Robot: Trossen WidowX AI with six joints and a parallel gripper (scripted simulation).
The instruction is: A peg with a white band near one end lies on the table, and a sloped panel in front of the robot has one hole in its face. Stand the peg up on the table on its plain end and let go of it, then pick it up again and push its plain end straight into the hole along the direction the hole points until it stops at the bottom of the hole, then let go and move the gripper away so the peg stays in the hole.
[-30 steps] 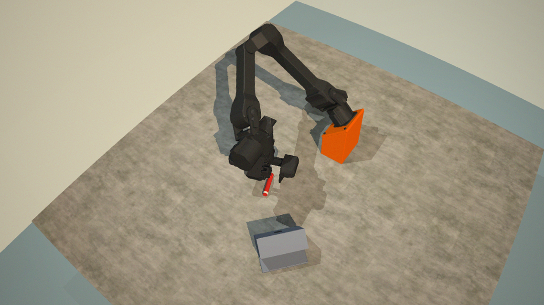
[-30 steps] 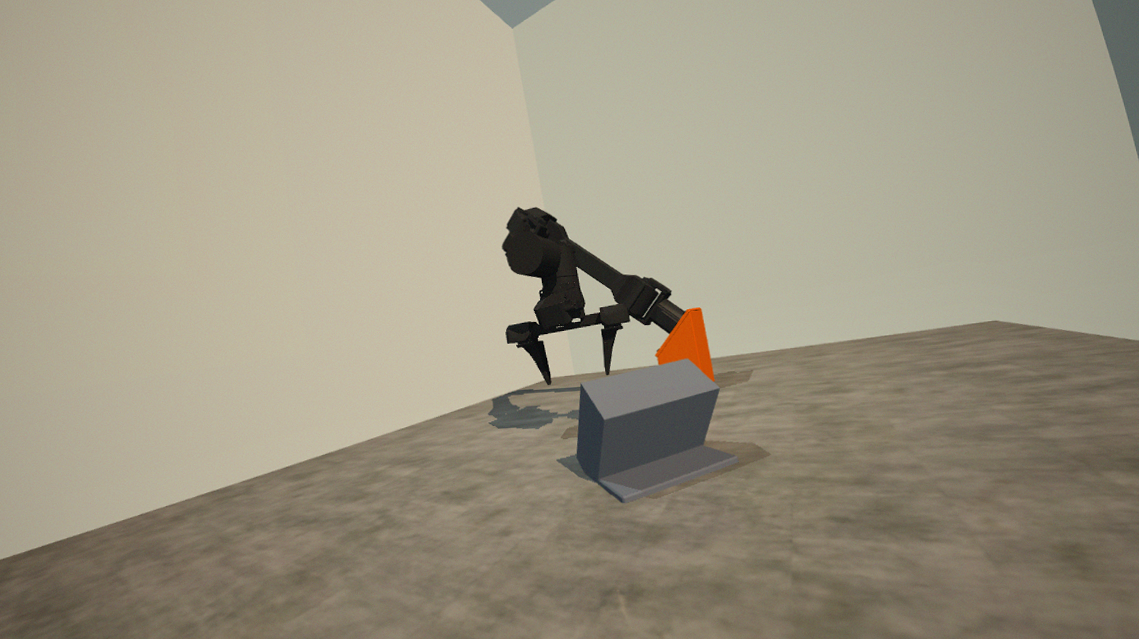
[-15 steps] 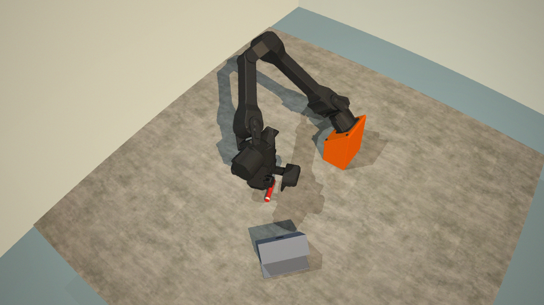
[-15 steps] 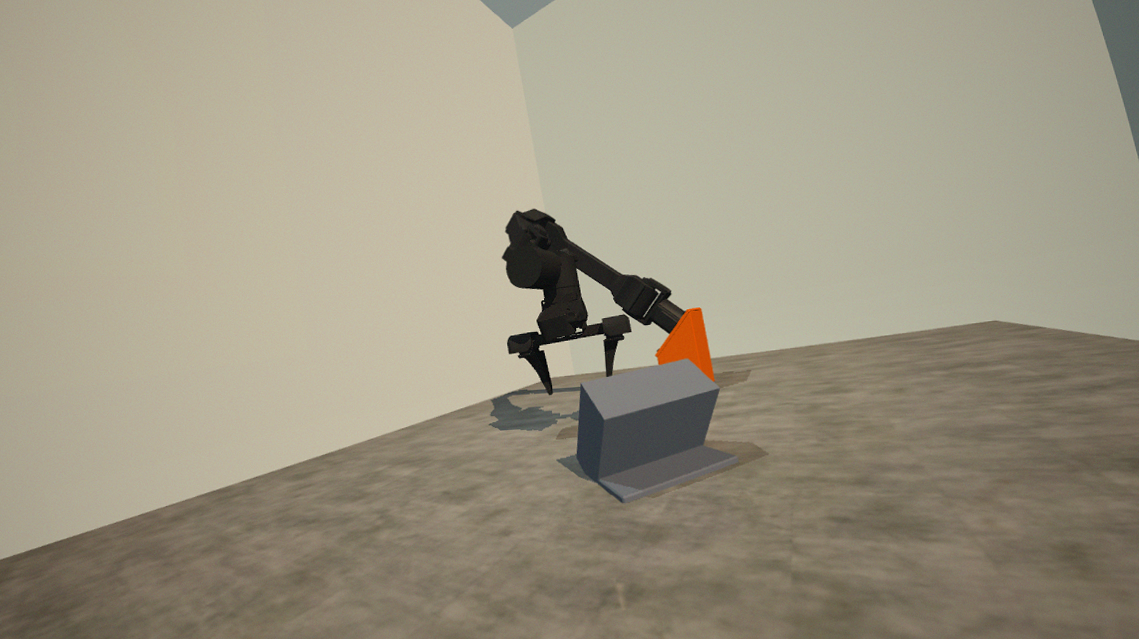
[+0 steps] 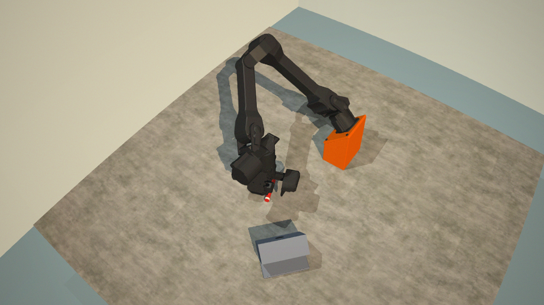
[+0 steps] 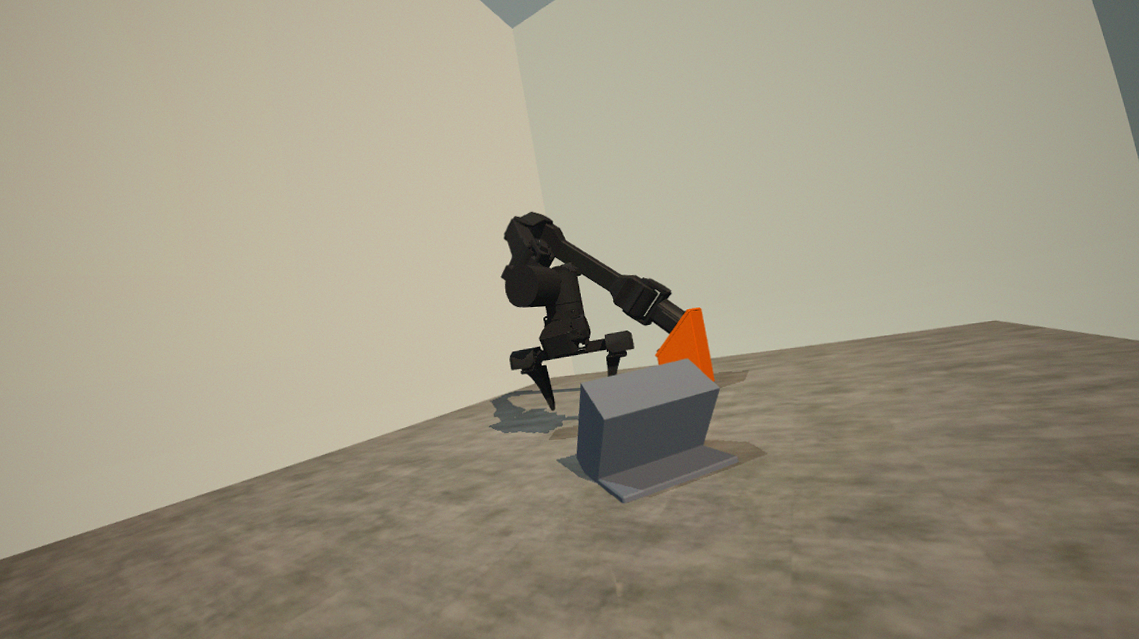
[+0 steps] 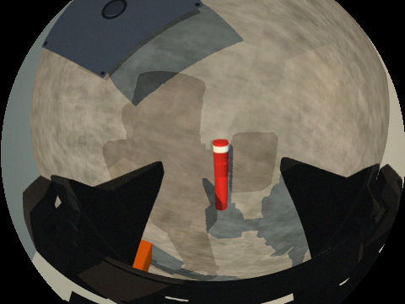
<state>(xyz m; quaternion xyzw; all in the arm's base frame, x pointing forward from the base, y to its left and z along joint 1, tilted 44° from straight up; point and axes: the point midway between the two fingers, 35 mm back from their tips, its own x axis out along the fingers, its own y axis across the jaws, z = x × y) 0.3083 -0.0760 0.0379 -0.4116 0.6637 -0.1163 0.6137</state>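
Note:
The red peg (image 5: 268, 196) (image 7: 221, 181) lies on its side on the table, its white-banded end pointing to the panel side and its plain end toward the bottom of the wrist view. My gripper (image 5: 274, 191) (image 6: 583, 392) (image 7: 224, 165) is wide open and empty, pointing down above the peg, with one finger on each side of it in the wrist view. The gripper partly covers the peg in the top view; I cannot make out the peg in the exterior view. The grey sloped panel (image 5: 282, 249) (image 6: 653, 424) (image 7: 84, 38) stands beyond the peg. Its round hole (image 5: 279, 237) (image 7: 114, 8) shows no peg in it.
The orange arm base (image 5: 344, 148) (image 6: 689, 345) (image 7: 143, 255) stands on the table (image 5: 399, 228) (image 6: 306, 587), away from the panel. The panel's low foot plate (image 5: 285, 267) (image 6: 669, 472) extends on its side away from the arm. Arm shadows fall around the peg.

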